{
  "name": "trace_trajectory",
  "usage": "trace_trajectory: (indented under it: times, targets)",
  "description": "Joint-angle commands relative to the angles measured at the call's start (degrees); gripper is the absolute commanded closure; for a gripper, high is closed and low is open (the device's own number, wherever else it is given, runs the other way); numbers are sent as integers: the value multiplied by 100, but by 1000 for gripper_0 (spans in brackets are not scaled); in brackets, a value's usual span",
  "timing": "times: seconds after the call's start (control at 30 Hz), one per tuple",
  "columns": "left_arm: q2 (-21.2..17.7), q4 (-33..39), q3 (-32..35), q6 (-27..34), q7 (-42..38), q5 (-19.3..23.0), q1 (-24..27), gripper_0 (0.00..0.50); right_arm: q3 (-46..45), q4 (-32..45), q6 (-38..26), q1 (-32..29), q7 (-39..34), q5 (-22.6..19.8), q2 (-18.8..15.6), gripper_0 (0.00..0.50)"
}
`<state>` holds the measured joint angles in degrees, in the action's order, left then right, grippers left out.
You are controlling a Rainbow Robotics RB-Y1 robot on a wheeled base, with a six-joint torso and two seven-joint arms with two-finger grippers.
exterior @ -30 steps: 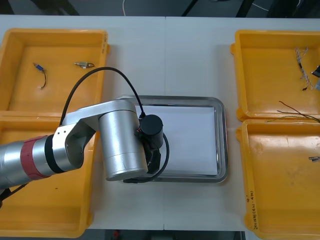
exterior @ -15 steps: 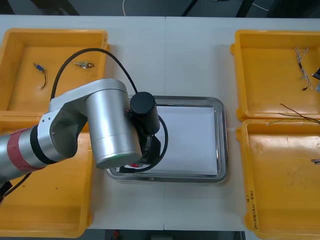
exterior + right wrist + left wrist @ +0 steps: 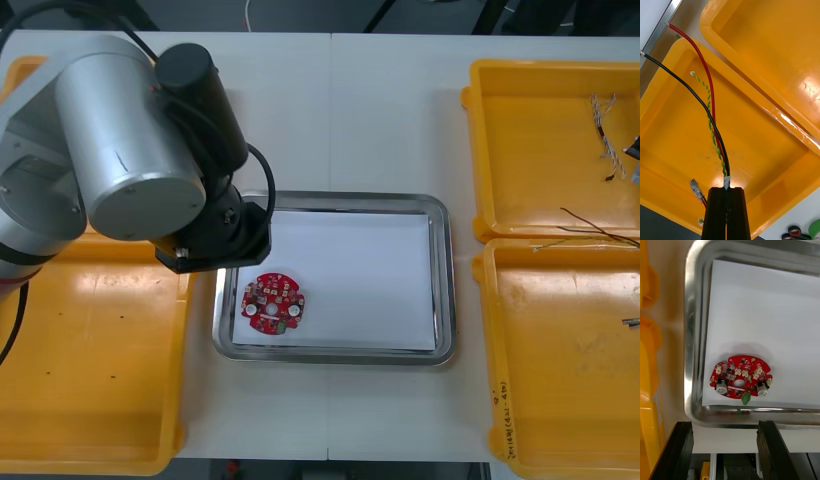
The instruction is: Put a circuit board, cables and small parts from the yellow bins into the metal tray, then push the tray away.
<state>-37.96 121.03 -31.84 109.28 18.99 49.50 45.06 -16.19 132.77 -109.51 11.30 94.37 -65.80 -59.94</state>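
A round red circuit board [image 3: 275, 303] lies flat on the white inside of the metal tray [image 3: 445, 285], in its near left corner. My left arm [image 3: 120, 140] hangs over the tray's left rim and the left bins. In the left wrist view the left gripper [image 3: 728, 452] stands open, drawn back from the board [image 3: 740, 379], with nothing between its fingers [image 3: 771, 448]. My right gripper [image 3: 728, 212] is shut on a bundle of cables [image 3: 713, 123], one black, one red, one twisted yellow-green. They rise from its fingertips over an orange-looking bin [image 3: 763, 150].
Yellow bins [image 3: 90, 350] flank the tray on the left and the right [image 3: 560, 350]. The far right bin holds a twisted blue and white cable [image 3: 603, 125]. Thin cables [image 3: 590, 235] cross the right bins' shared wall. A cable's plastic plug hangs over the near right bin.
The left arm has lifted and swung back to the far left, off the tray. The circuit board it was covering now lies released in the tray.
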Motion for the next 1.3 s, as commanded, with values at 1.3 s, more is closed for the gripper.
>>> trace_trajectory:
  times: [1.3]
  targets:
    - [-1486,-2752,2709,-73,1581,-124,170,0,2621,417,369,2473,205,-206,26,500]
